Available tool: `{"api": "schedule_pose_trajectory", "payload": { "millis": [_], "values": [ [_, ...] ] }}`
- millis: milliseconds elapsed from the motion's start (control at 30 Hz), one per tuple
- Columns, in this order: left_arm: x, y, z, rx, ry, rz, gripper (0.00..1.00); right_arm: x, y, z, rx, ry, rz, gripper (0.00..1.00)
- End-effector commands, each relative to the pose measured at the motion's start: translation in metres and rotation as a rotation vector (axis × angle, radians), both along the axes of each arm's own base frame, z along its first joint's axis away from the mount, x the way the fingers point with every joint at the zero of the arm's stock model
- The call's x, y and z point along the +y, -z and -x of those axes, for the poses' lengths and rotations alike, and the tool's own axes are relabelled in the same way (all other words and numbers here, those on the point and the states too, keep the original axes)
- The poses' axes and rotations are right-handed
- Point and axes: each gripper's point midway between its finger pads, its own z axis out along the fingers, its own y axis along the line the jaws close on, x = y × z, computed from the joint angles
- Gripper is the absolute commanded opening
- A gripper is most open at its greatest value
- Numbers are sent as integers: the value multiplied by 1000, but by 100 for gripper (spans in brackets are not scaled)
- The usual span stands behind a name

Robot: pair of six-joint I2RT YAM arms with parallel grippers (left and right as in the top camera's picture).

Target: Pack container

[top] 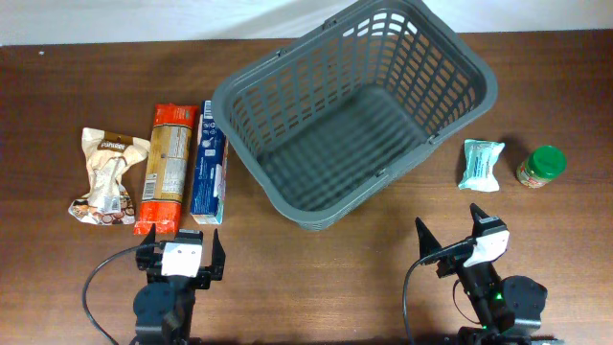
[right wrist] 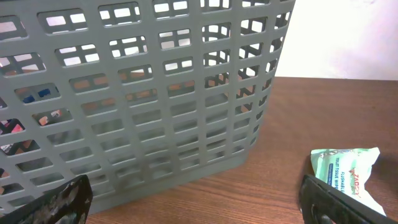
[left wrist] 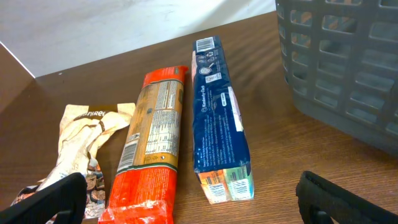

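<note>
The dark grey slotted container (top: 436, 48) stands empty at the table's middle back; its lattice wall shows in the left wrist view (left wrist: 348, 68) and fills the right wrist view (right wrist: 143, 93). Left of it lie a blue box (top: 208, 163) (left wrist: 217, 118), an orange-red pasta packet (top: 165, 168) (left wrist: 152, 149) and a beige snack bag (top: 107, 175) (left wrist: 81, 143). Right of it lie a pale green tissue pack (top: 481, 164) (right wrist: 348, 171) and a green-lidded jar (top: 542, 166). My left gripper (top: 182, 251) (left wrist: 193, 199) is open and empty in front of the packets. My right gripper (top: 452, 230) (right wrist: 199, 199) is open and empty near the container's front right.
The brown wooden table (top: 316, 278) carries everything. A pale wall or cloth runs behind the table's far edge (top: 144, 19). Cables loop beside both arm bases at the near edge.
</note>
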Motion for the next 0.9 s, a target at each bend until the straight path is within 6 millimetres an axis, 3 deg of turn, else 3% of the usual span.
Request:
{"api": "schedule_pose_trajectory", "payload": {
  "millis": [0, 633, 733, 867],
  "values": [
    [0, 2, 0, -3, 7, -12, 99, 4, 2, 1, -3, -23, 2, 99],
    [-2, 2, 0, -4, 18, -8, 99, 4, 2, 1, -3, -23, 2, 99],
    [-18, 2, 0, -3, 107, 29, 99, 4, 2, 1, -3, -23, 2, 99],
    [-56, 1, 7, 17, 281, 203, 99, 4, 2, 1, -3, -23, 2, 99]
  ]
}}
